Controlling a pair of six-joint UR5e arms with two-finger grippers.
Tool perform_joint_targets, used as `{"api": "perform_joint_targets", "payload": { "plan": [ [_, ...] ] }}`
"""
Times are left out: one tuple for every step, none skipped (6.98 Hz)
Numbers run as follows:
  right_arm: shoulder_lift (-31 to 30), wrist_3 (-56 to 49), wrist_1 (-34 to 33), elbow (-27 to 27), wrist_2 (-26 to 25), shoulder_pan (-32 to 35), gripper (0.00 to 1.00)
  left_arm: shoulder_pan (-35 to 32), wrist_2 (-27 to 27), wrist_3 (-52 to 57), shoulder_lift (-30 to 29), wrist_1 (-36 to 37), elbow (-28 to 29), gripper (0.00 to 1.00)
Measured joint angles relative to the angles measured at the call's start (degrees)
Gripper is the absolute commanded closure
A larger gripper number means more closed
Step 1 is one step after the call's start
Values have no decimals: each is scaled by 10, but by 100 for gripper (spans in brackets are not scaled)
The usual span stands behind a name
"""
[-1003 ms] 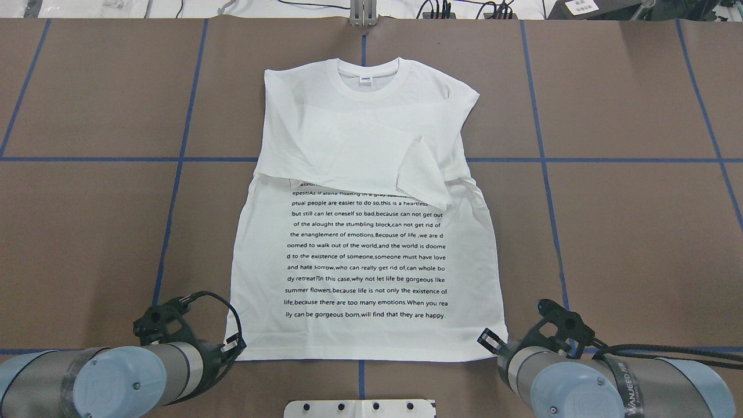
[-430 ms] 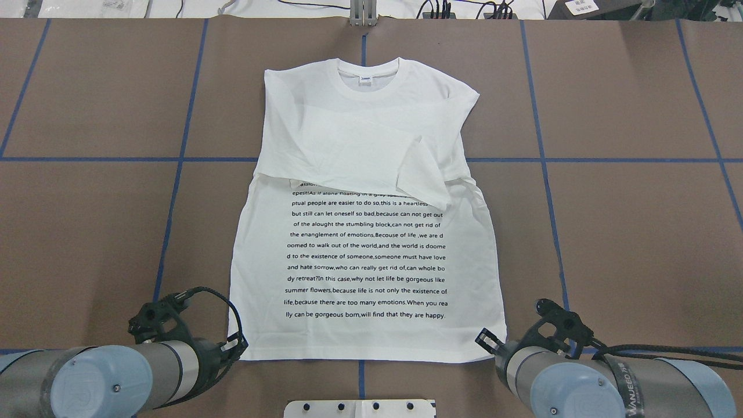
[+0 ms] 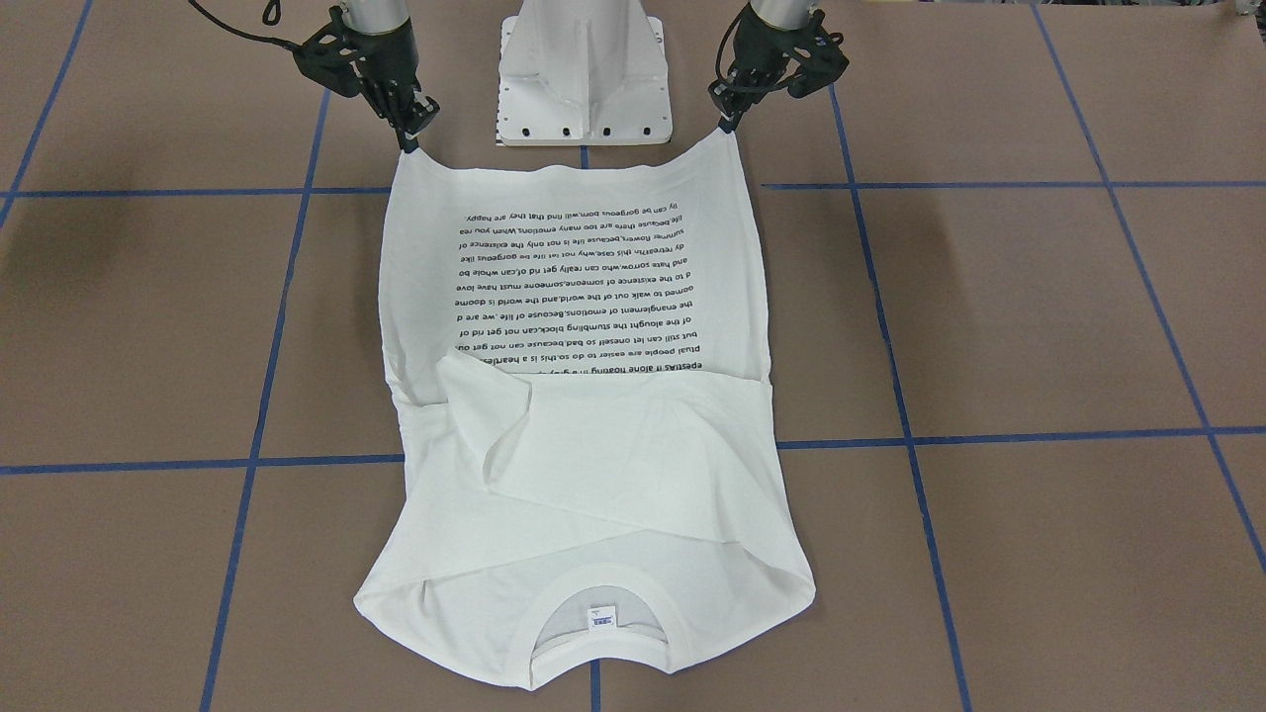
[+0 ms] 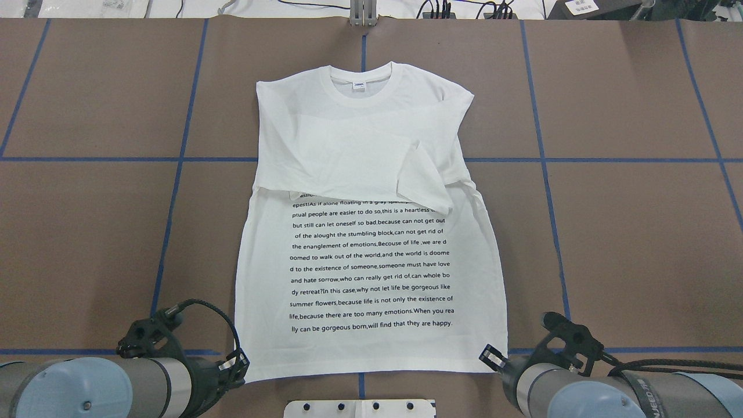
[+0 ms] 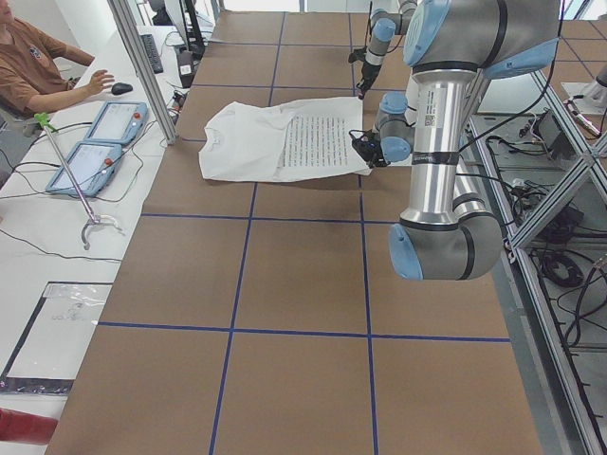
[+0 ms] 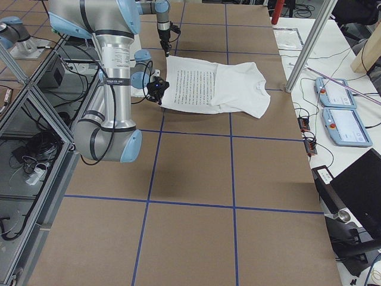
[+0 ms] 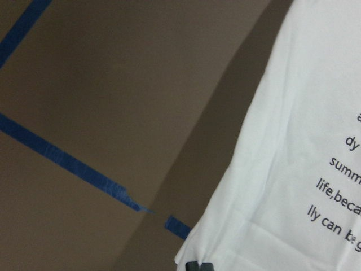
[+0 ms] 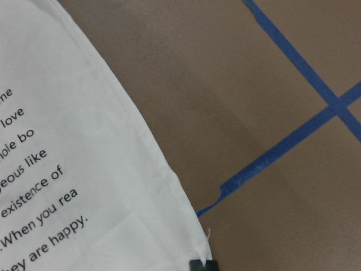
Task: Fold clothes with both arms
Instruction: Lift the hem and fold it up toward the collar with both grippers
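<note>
The white long-sleeved T-shirt [image 4: 365, 273] lies front up on the brown table, with its black printed text facing up. Both sleeves [image 4: 371, 157] are folded across the chest, and the collar [image 4: 360, 87] points away from me. My left gripper [image 4: 241, 366] is shut on the left hem corner. My right gripper [image 4: 490, 357] is shut on the right hem corner. In the front-facing view the left gripper [image 3: 729, 124] and the right gripper [image 3: 407, 143] hold the hem [image 3: 564, 173] stretched between them, slightly off the table. Each wrist view shows only a shirt corner [image 7: 225, 237] [image 8: 186, 237] at the fingertips.
The white pedestal base [image 3: 584, 69] stands just behind the hem between the arms. Blue tape lines [image 4: 180, 159] grid the brown table. A seated person [image 5: 28, 57] and two control tablets [image 5: 104, 137] are beyond the far table edge, and cables [image 4: 464, 8] run along it.
Both grippers have drawn back toward the robot's base with the hem corners. The hem has risen and stretched, and the whole shirt has shifted slightly toward the robot.
</note>
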Motion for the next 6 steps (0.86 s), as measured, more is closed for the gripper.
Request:
{"api": "perform_joint_targets", "payload": {
  "plan": [
    [-6, 0, -36, 33, 0, -17, 100, 7, -15, -20, -2, 19, -18, 100],
    [-6, 0, -61, 54, 1, -24, 100, 9, -22, -29, -4, 27, -29, 100],
    [-5, -3, -72, 63, 1, -17, 100, 5, -23, -32, -9, 30, -34, 100],
    [0, -8, -76, 64, 2, 2, 100, -10, -21, -29, -19, 29, -35, 100],
    [15, -25, -78, 57, 6, 34, 100, -45, -21, 5, -41, 29, -29, 100],
    [44, -58, -79, 38, 14, 73, 100, -93, -22, 89, -68, 31, -9, 100]
  ]
}}
